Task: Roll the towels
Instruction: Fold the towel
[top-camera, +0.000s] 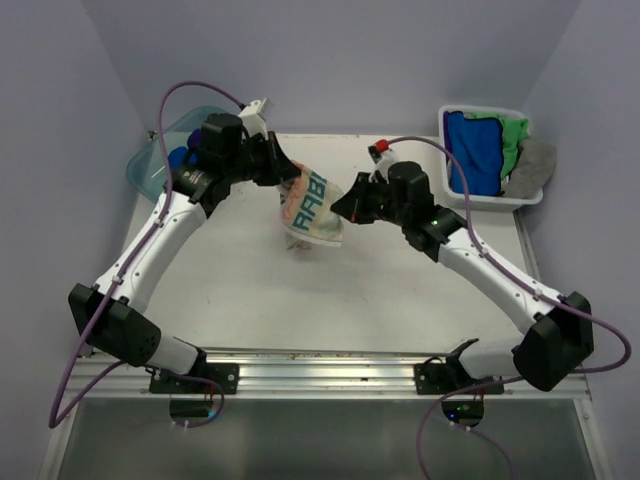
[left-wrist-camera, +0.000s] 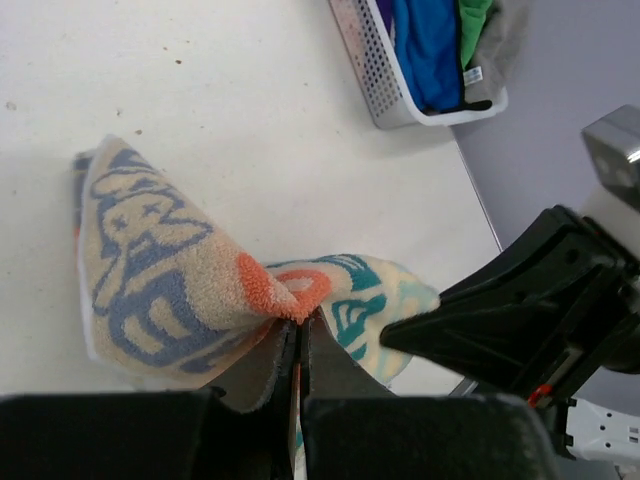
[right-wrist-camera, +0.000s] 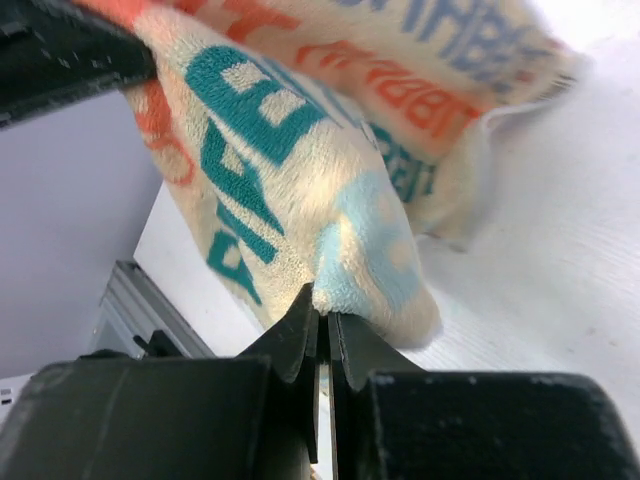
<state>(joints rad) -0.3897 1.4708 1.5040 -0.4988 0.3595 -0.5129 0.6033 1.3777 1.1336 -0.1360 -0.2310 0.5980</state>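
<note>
Tub: a translucent teal tub (top-camera: 150, 165) is seen well to the left of the cream towel, at the far left corner of the tabletop (top-camera: 300, 310). Something dark blue lies inside it, but what it is cannot be told.

Left tool: the left tool (top-camera: 285, 178) is placed at the cream towel's upper left edge. In the left wrist view (left-wrist-camera: 300, 335) its jaws are pressed together on an orange-trimmed corner of the cloth, with no gap seen between them.

Cream towel: the cream towel (top-camera: 308, 205) (left-wrist-camera: 160, 270) (right-wrist-camera: 330, 170), printed with teal, blue and orange lettering, is held up between the two tools near the middle of the tabletop. It is bunched and folded over, and its lower fold hangs down towards the surface. Whether it touches cannot be told.

Right tool: the right tool (top-camera: 338, 208) is placed at the cream towel's right edge. In the right wrist view (right-wrist-camera: 322, 315) its jaws are clamped on a pale teal fold of the cloth.

Basket: a white basket (top-camera: 447, 150) (left-wrist-camera: 370, 60) with perforated walls is set well to the right of the cream towel, at the far right corner.

Basket contents: a royal blue towel (top-camera: 472, 150), a green towel (top-camera: 512, 140) and a grey towel (top-camera: 532, 165) are piled inside, the grey one draped over the right rim.
</note>
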